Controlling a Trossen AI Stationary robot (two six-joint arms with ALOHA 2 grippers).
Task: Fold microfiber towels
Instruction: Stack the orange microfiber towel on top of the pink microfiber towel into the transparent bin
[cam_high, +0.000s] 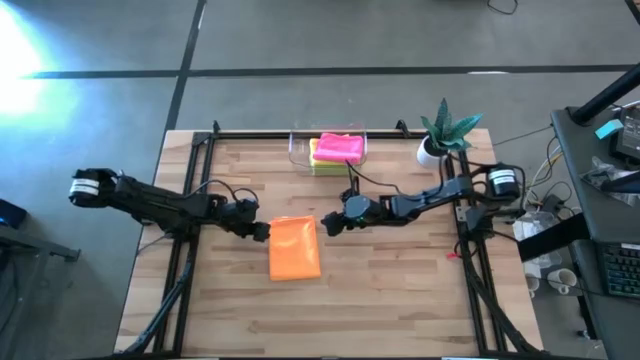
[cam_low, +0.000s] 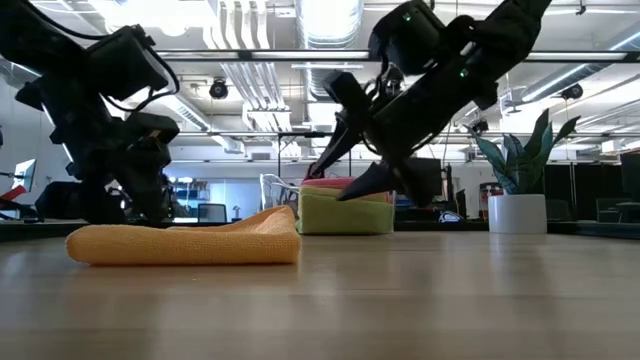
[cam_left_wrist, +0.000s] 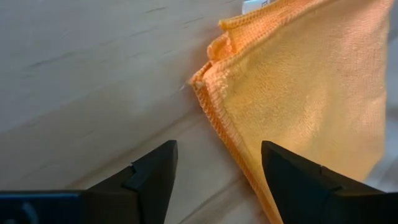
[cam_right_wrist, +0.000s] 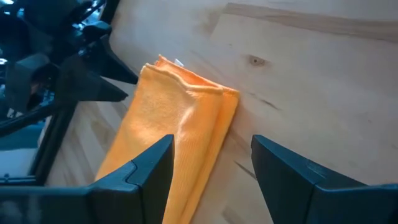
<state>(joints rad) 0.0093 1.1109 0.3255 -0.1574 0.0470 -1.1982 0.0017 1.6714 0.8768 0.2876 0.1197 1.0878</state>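
We see the folded orange towel (cam_high: 295, 248) lying mid-table on the wooden table (cam_high: 400, 290). The left gripper (cam_high: 262, 230) and right gripper (cam_high: 326, 223) flank its far edge, jaws released, holding nothing. A clear bin (cam_high: 296, 150) of towels and a potted plant (cam_high: 445, 135) stand along the far edge.

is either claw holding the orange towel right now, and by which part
Nothing is held. The left claw and the right claw are both open at the far corners of the folded orange towel, which lies flat on the table.
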